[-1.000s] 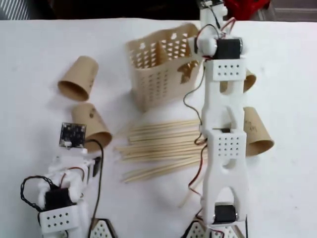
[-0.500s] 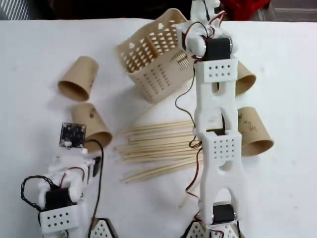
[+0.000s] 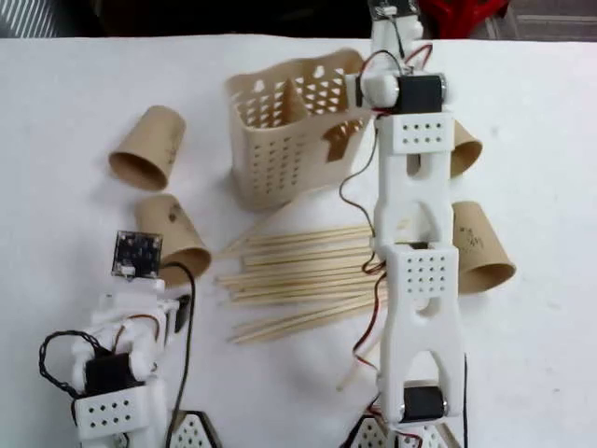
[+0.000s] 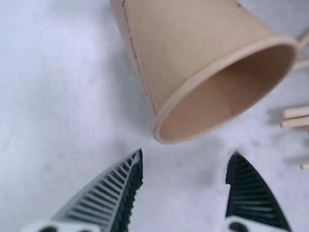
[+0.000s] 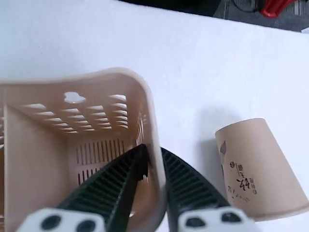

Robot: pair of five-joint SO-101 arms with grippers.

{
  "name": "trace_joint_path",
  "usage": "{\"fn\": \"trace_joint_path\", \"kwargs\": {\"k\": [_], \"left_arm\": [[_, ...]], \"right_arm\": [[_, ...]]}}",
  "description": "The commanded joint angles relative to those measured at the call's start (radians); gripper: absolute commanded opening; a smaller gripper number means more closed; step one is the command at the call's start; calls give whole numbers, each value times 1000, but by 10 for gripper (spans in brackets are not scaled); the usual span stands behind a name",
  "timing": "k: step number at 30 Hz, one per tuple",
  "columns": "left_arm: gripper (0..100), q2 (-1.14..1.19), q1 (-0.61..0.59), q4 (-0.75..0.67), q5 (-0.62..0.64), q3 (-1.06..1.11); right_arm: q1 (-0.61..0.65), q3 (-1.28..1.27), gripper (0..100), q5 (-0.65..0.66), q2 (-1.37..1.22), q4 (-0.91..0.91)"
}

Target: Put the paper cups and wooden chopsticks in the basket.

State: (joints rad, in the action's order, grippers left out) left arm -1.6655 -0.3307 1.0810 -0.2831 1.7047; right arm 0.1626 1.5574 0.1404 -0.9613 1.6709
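A beige perforated basket (image 3: 280, 140) stands at the back middle of the table. My right gripper (image 5: 152, 153) is shut on its side wall (image 5: 153, 145), one finger inside and one outside; from above it sits at the basket's right rim (image 3: 366, 89). Wooden chopsticks (image 3: 298, 275) lie piled in front of the basket. Paper cups lie on their sides: two at the left (image 3: 149, 147) (image 3: 173, 238) and two at the right (image 3: 480, 247) (image 3: 464, 149). My left gripper (image 4: 186, 157) is open just short of the mouth of the near left cup (image 4: 203, 72).
The right arm (image 3: 420, 271) stretches over the right end of the chopstick pile and partly covers the right-hand cups. A single chopstick (image 3: 350, 373) lies apart near the right arm's base. The table's back edge runs just behind the basket.
With the right gripper on its wall, the basket turned and tipped to the left, then swung back to stand squarer, a little left of where it began. The left arm kept still.
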Motion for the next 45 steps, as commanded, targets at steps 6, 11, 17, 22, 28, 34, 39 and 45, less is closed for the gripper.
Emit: {"fn": "trace_joint_path", "kwargs": {"k": [6,11,17,22,28,34,39,45], "left_arm": [[275,-8,-2,2,-8,-5],[275,-8,-2,2,-8,-5],[275,-8,-2,2,-8,-5],[275,-8,-2,2,-8,-5],[275,-8,-2,2,-8,-5],[275,-8,-2,2,-8,-5],[275,-8,-2,2,-8,-5],[275,-8,-2,2,-8,-5]], "right_arm": [[-7,106,15,29,35,-10],[41,97,15,35,35,-173],[33,103,15,34,-7,-300],[35,103,15,34,-54,-349],[18,103,15,74,-107,-225],[8,104,15,272,-107,-30],[-12,91,15,284,-88,56],[-33,-11,14,285,12,58]]}}
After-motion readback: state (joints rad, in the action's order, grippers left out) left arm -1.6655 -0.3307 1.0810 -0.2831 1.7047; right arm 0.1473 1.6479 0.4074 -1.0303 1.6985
